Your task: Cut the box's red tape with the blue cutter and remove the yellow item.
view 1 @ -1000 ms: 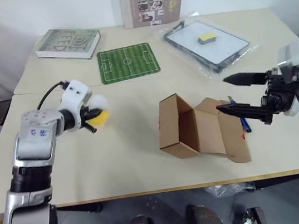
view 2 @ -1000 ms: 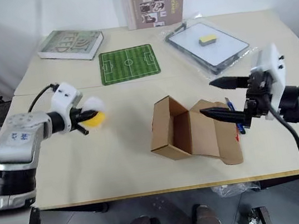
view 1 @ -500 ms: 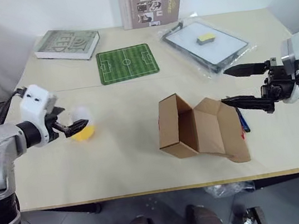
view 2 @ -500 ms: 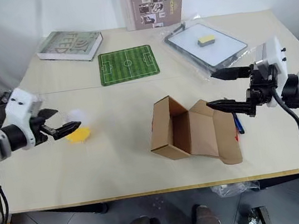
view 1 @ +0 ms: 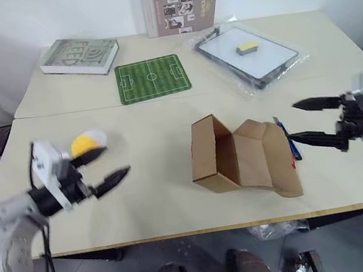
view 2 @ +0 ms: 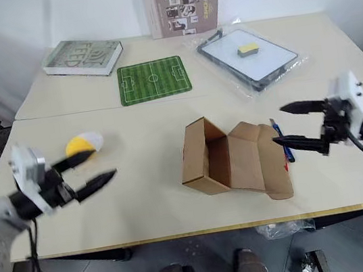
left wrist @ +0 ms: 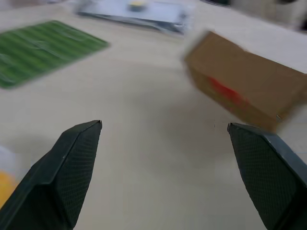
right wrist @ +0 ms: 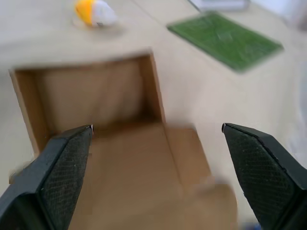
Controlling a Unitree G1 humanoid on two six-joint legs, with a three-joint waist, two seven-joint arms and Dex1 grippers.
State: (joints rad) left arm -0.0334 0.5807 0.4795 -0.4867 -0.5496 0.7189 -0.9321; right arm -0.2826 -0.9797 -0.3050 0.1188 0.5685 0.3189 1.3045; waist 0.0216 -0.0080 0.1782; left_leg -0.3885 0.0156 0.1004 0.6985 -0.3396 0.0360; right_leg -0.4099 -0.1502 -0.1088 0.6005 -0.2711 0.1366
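Observation:
The brown box (view 1: 243,157) lies open in the middle of the table, flaps spread, nothing inside it. A red tape (left wrist: 223,90) patch marks its side. The blue cutter (view 1: 291,143) lies on the table against the box's right flap. The yellow item (view 1: 87,142), yellow with a white part, rests on the table at the left. My left gripper (view 1: 115,161) hangs open just to the near right of it, not touching it. My right gripper (view 1: 293,122) is open to the right of the box, above the cutter, holding nothing.
A book (view 1: 79,54) lies at the back left, with a green football-pitch mat (view 1: 152,77) beside it. A grey printed carton (view 1: 180,3) stands against the wall. At the back right, a whiteboard (view 1: 265,58) in plastic carries a yellow sponge (view 1: 247,47).
My left gripper opened, let go of the yellow item onto the table and drew back toward the near edge. My right gripper moved right, away from the box.

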